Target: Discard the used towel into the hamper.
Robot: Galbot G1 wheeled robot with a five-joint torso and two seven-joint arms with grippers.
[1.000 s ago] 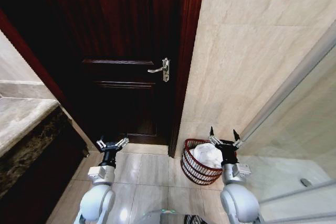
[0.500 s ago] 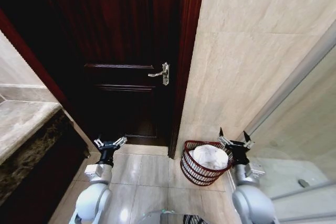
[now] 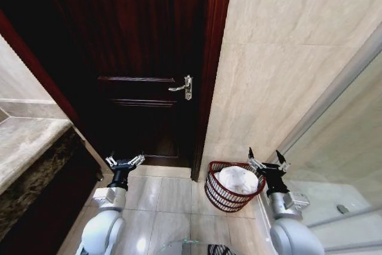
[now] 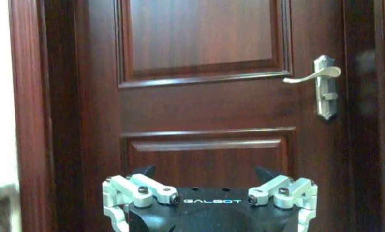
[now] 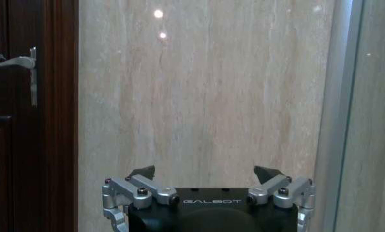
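The hamper [image 3: 215, 193], a dark reddish-brown woven basket, stands on the tiled floor against the beige wall, right of the door frame. A white towel [image 3: 237, 180] lies bunched inside it. My right gripper [image 3: 266, 162] is open and empty, raised just right of the hamper's rim; in the right wrist view this gripper [image 5: 205, 172] faces the marble wall. My left gripper [image 3: 125, 160] is open and empty, held low in front of the dark wooden door; in the left wrist view it [image 4: 205, 172] points at the door panel.
The dark wooden door [image 3: 143, 58] with a silver lever handle [image 3: 182, 85] is shut ahead. A marble counter [image 3: 24, 141] runs along the left. A glass shower panel with a metal frame [image 3: 331, 97] closes off the right. Floor tiles [image 3: 170, 198] lie between both arms.
My right gripper has drawn rightward, off the hamper's top to beside its rim, leaving the towel inside. The view has tilted up a little. The left arm is much as before.
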